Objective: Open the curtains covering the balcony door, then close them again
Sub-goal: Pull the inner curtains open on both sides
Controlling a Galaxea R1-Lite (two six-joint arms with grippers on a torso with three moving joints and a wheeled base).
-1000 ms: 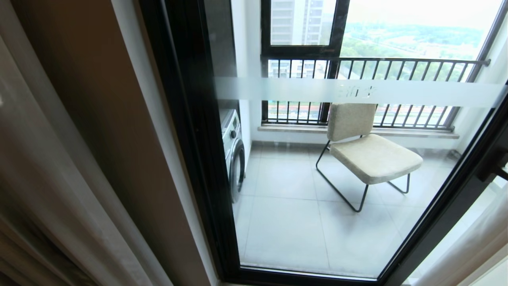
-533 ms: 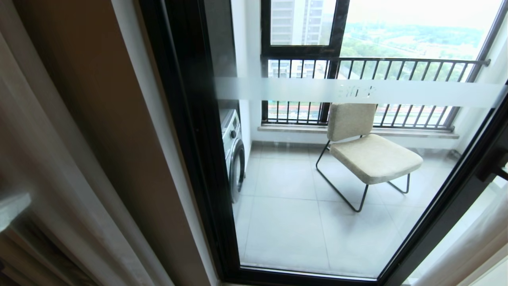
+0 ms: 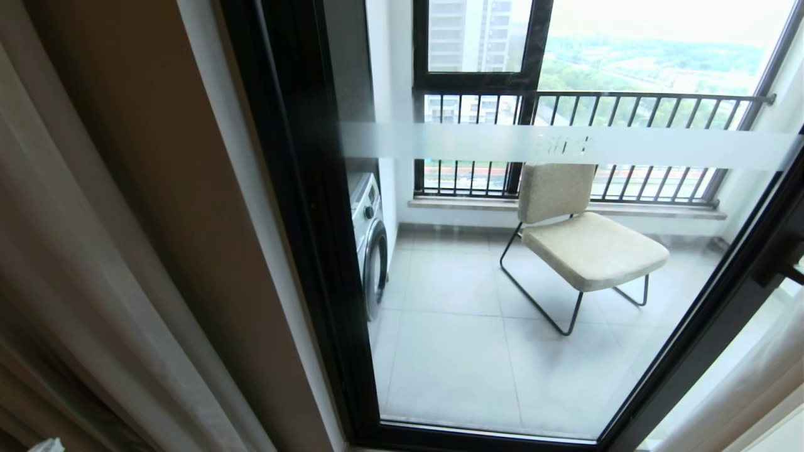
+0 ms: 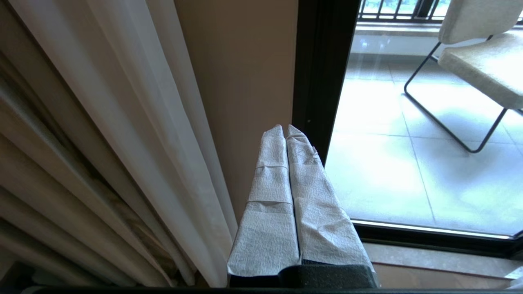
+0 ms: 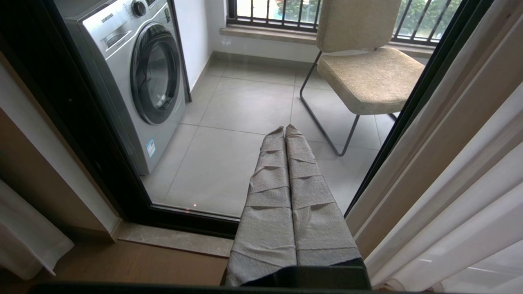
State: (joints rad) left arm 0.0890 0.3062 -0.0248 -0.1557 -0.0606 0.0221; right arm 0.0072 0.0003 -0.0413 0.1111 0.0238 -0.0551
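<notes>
The curtains point(image 3: 75, 282) hang gathered in folds at the left, clear of the balcony door point(image 3: 502, 282), whose black-framed glass with a frosted band is uncovered. More curtain fabric point(image 3: 747, 383) hangs at the far right. In the left wrist view my left gripper point(image 4: 284, 128) is shut and empty, its tape-wrapped fingers beside the sheer white layer point(image 4: 155, 122) and the thick beige folds point(image 4: 61, 171), touching neither. Only its tip point(image 3: 45, 444) shows at the head view's lower left edge. My right gripper point(image 5: 284, 128) is shut and empty, pointing at the door glass, with curtains point(image 5: 470, 163) beside it.
A beige wall strip point(image 3: 182, 188) separates the left curtains from the door frame. Behind the glass stand a washing machine point(image 5: 135, 73) and a padded chair point(image 5: 367, 69) on the tiled balcony floor. The door's black handle point(image 3: 782, 267) is at the right.
My left gripper has dropped from mid-height at the head view's left edge to its bottom corner. The curtains and the right arm have stayed put.
</notes>
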